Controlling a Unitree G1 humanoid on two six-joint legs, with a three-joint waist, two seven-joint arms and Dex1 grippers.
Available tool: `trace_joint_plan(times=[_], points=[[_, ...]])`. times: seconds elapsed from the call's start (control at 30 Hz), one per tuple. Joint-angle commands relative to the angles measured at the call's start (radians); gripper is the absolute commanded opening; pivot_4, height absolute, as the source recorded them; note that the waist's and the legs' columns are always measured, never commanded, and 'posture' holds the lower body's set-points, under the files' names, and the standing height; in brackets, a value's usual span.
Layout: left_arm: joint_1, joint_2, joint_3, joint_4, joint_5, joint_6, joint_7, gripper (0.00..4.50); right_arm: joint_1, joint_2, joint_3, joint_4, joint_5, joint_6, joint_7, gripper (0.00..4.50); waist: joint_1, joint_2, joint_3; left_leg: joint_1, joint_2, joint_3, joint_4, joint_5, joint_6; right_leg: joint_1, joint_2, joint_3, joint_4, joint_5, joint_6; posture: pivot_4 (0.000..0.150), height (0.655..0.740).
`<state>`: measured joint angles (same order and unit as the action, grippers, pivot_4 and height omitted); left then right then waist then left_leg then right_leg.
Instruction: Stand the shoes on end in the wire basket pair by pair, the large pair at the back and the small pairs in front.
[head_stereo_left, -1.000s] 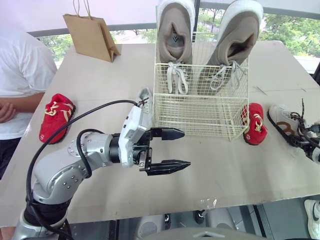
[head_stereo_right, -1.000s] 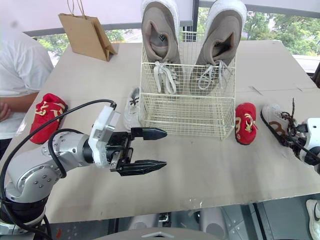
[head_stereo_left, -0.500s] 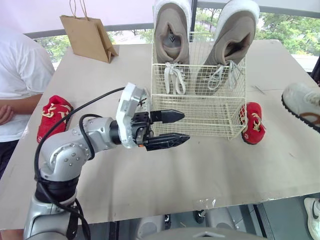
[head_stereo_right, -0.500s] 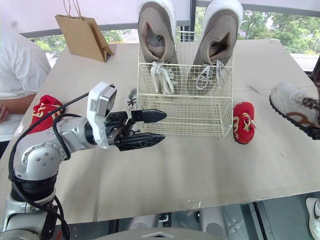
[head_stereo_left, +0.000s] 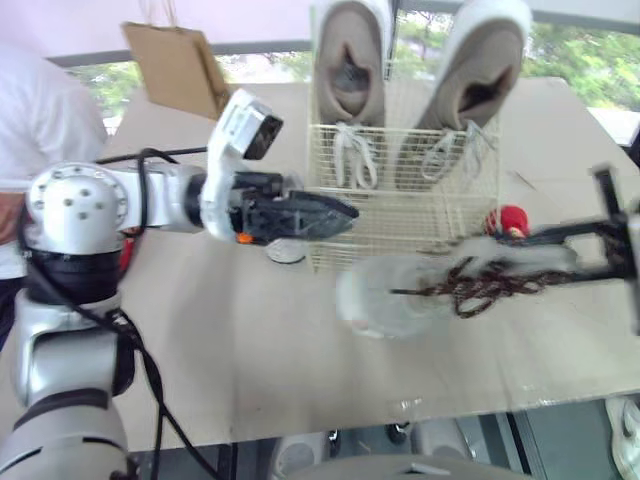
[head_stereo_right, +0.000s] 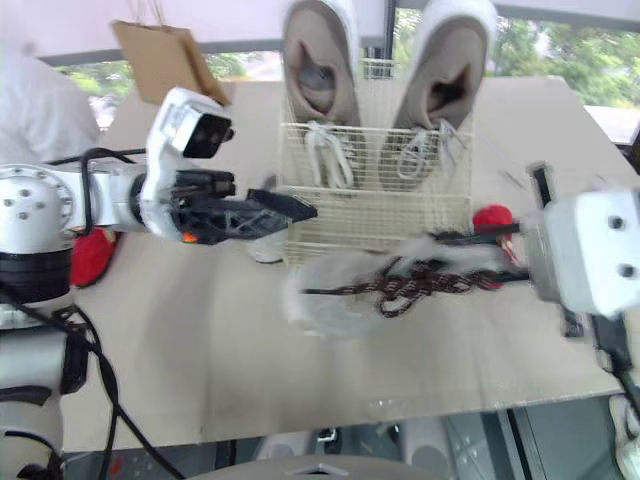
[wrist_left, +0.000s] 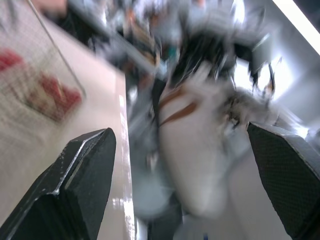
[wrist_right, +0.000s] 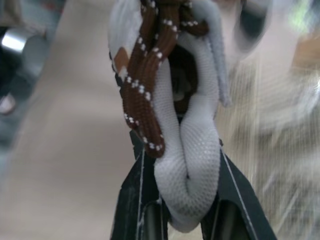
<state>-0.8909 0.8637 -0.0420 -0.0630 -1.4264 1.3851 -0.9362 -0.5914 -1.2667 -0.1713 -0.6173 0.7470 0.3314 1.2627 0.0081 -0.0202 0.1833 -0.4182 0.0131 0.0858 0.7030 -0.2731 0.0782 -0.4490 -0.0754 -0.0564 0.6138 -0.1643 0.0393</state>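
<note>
Clamped the right gripper's (wrist_right: 177, 150) jaws on a white shoe (head_stereo_right: 335, 290) with brown laces, held in the air above the pale bench (head_stereo_left: 250, 370), in front of the basket (head_stereo_left: 400, 235). Held the left gripper's (head_stereo_left: 330, 213) jaws spread and empty by the basket's left front, above a second white shoe (head_stereo_left: 285, 250). Found the large pair (head_stereo_left: 350, 70) upright at the back; judged both small pairs not yet in. Noted a red shoe (head_stereo_left: 510, 220) right of the basket. Beyond: paper bag (head_stereo_left: 175, 65), person (head_stereo_left: 50, 120), windows onto trees.

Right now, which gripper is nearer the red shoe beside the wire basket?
Right: the right gripper is just in front of the red shoe; the left gripper is across the basket.
</note>
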Motion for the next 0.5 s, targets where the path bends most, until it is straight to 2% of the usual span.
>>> trace_joint_plan(times=[0.03, 0.17, 0.3, 0.4, 0.47, 0.5], points=[[-0.073, 0.001, -0.069, -0.02, 0.08, 0.053, -0.099, 4.5, -0.259, 0.158, 0.27, 0.129, -0.18, -0.053, 0.078, 0.0, -0.003, 0.0, 0.002, 0.0, -0.001, 0.0, 0.0, 0.003, 0.003, 0.0, 0.002, 0.001, 0.001, 0.0, 0.0, 0.15, 0.74], [-0.112, -0.004, -0.116, -0.034, 0.155, 0.061, -0.159, 4.5, -0.384, 0.272, 0.362, 0.209, -0.255, -0.082, 0.135, 0.0, 0.009, -0.001, 0.002, -0.002, -0.001, -0.003, 0.0, 0.003, 0.003, -0.001, 0.003, -0.001, 0.005, 0.002, -0.004, 0.15, 0.74], [-0.116, 0.01, -0.117, -0.039, 0.179, 0.087, -0.21, 3.32, -0.422, 0.334, 0.381, 0.265, -0.305, -0.117, 0.165, 0.0, 0.006, -0.001, 0.002, -0.005, -0.002, -0.005, 0.0, 0.003, 0.003, -0.002, 0.003, -0.002, 0.003, 0.002, -0.001, 0.15, 0.74], [-0.094, 0.008, -0.085, -0.038, 0.187, 0.09, -0.199, 1.88, -0.43, 0.358, 0.363, 0.281, -0.292, -0.059, 0.151, 0.0, 0.006, -0.001, 0.002, -0.005, -0.002, -0.006, 0.0, 0.003, 0.003, -0.002, 0.003, -0.003, 0.003, 0.003, 0.0, 0.15, 0.74], [-0.071, -0.001, -0.045, -0.039, 0.183, 0.083, -0.176, 1.23, -0.426, 0.362, 0.342, 0.272, -0.268, 0.014, 0.119, 1.03, 0.005, -0.001, 0.002, -0.004, -0.002, -0.006, 0.001, 0.003, 0.003, -0.002, 0.003, -0.002, 0.004, 0.003, -0.001, 0.15, 0.74], [-0.056, -0.014, -0.01, -0.037, 0.175, 0.073, -0.147, 0.96, -0.413, 0.356, 0.327, 0.264, -0.268, 0.04, 0.1, 1.39, 0.005, -0.001, 0.002, -0.004, -0.002, -0.005, 0.001, 0.003, 0.003, -0.002, 0.003, -0.002, 0.005, 0.002, -0.001, 0.15, 0.74]])
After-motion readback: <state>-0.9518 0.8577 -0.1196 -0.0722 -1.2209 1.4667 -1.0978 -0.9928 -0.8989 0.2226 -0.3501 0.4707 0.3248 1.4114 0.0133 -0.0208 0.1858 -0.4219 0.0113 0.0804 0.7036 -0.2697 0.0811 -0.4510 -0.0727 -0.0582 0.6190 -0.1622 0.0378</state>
